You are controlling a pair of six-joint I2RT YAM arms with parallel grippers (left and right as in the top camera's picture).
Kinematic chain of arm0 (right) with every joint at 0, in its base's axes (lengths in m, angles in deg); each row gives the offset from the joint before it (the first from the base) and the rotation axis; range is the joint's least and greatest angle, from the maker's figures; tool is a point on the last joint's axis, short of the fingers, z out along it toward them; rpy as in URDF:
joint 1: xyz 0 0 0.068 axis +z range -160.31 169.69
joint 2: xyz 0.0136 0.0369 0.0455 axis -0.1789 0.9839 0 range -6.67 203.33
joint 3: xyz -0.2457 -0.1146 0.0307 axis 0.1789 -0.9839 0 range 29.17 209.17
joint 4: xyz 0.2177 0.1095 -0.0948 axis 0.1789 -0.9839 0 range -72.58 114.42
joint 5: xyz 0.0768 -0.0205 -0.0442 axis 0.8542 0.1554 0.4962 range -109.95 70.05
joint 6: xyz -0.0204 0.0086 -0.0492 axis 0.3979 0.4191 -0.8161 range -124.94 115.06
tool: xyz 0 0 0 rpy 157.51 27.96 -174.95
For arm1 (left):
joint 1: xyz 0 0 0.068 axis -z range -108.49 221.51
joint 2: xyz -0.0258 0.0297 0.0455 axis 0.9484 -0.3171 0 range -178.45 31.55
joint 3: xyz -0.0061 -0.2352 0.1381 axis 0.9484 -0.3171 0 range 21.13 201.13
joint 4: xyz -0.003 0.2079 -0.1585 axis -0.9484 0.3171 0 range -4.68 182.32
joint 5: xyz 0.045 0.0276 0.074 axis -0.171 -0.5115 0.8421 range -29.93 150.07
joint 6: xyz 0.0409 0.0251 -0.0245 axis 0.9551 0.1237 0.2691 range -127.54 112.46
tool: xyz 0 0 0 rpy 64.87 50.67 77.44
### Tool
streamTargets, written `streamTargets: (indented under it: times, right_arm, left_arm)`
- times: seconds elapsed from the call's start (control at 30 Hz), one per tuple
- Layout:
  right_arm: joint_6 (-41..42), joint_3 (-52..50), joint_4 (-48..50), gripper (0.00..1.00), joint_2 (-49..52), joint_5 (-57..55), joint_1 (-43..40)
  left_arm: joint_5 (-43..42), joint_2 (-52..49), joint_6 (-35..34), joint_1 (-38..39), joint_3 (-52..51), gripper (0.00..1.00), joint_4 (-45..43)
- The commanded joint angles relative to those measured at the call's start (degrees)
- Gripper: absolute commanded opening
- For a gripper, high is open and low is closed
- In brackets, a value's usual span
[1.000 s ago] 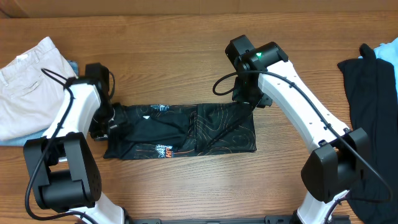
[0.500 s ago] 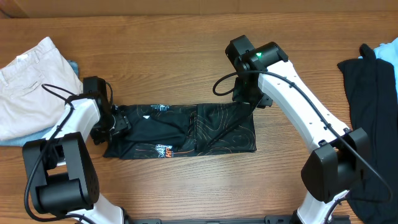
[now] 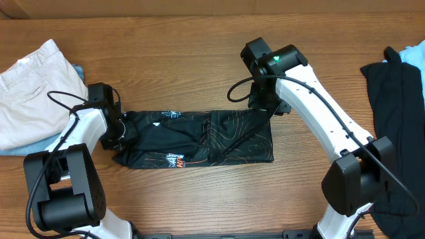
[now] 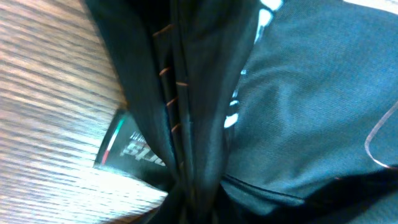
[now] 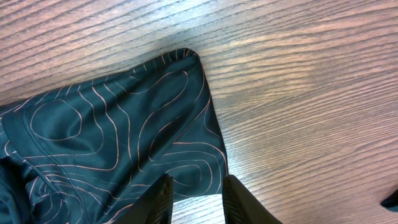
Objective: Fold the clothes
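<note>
I'm seeing the black jersey lying folded into a long strip across the middle of the worktop, between the two arms. My left claw is clamping together on bunched fabric at the jersey's left end. My right claw is standing apart over the far right corner, the jersey lying well below its empty fingers.

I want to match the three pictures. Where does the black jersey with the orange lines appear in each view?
Overhead: the jersey lies as a long strip in the middle of the wooden table.
Left wrist: the jersey fills most of the picture; wood shows only at the left.
Right wrist: the jersey takes the lower left, its corner near top centre.
Shared landmark: the wooden table, in all three.
</note>
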Motion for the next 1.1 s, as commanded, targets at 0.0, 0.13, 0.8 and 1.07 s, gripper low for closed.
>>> streamTargets:
  times: [0.0, 0.13, 0.8, 1.07]
  right_arm:
    - [-0.28, -0.24, 0.24, 0.30, -0.83, -1.05, -0.68]
    - [-1.86, -0.24, 0.31, 0.30, -0.83, -1.05, -3.13]
    - [-9.05, -0.24, 0.07, 0.31, -0.83, -0.37, -8.35]
    - [-9.07, -0.24, -0.13, 0.31, -0.83, -0.35, -8.35]
  left_arm:
    - [-2.32, -1.16, 1.44, -1.18, 1.55, 0.04, 1.38]
    - [-2.34, -1.14, 1.44, -4.66, 8.41, 0.04, 6.49]
    - [-5.40, -1.11, 4.39, -2.56, 23.82, 0.04, 23.43]
    - [-5.88, -1.09, 0.94, 10.62, 23.82, 0.04, 26.10]
